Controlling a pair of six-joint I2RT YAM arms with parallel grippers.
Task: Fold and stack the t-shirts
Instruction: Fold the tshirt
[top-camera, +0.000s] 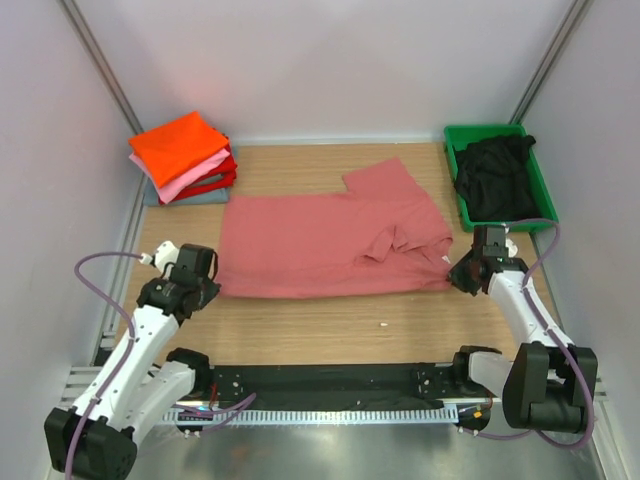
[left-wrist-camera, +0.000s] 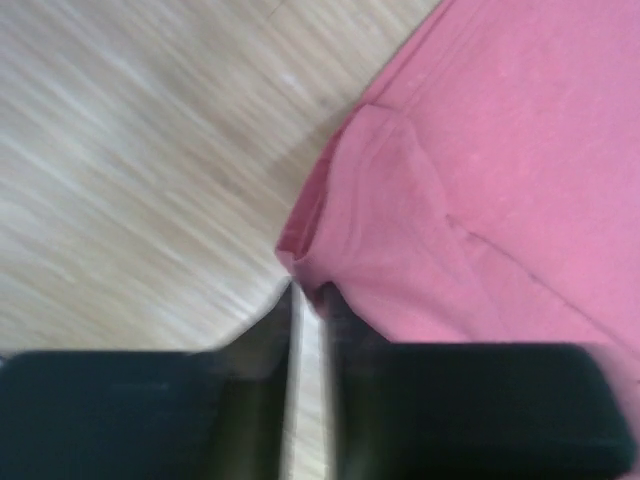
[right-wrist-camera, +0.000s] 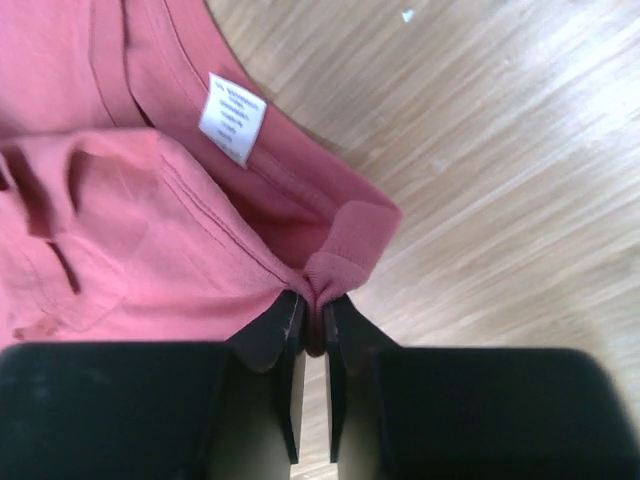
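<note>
A salmon-red t-shirt (top-camera: 320, 245) lies spread flat across the middle of the table, with one sleeve folded up at the back. My left gripper (top-camera: 212, 281) sits at its lower left corner. In the blurred left wrist view that gripper (left-wrist-camera: 310, 290) is shut, with the hem corner of the t-shirt (left-wrist-camera: 480, 180) pinched at its tips. My right gripper (top-camera: 459, 271) is at the shirt's right edge. In the right wrist view it (right-wrist-camera: 312, 300) is shut on a bunched fold of the collar (right-wrist-camera: 345, 245), near the white label (right-wrist-camera: 232, 118).
A stack of folded t-shirts (top-camera: 183, 155) in orange, pink, red and grey-blue stands at the back left. A green bin (top-camera: 545, 190) at the back right holds a crumpled black t-shirt (top-camera: 495, 175). Metal frame posts run along both sides.
</note>
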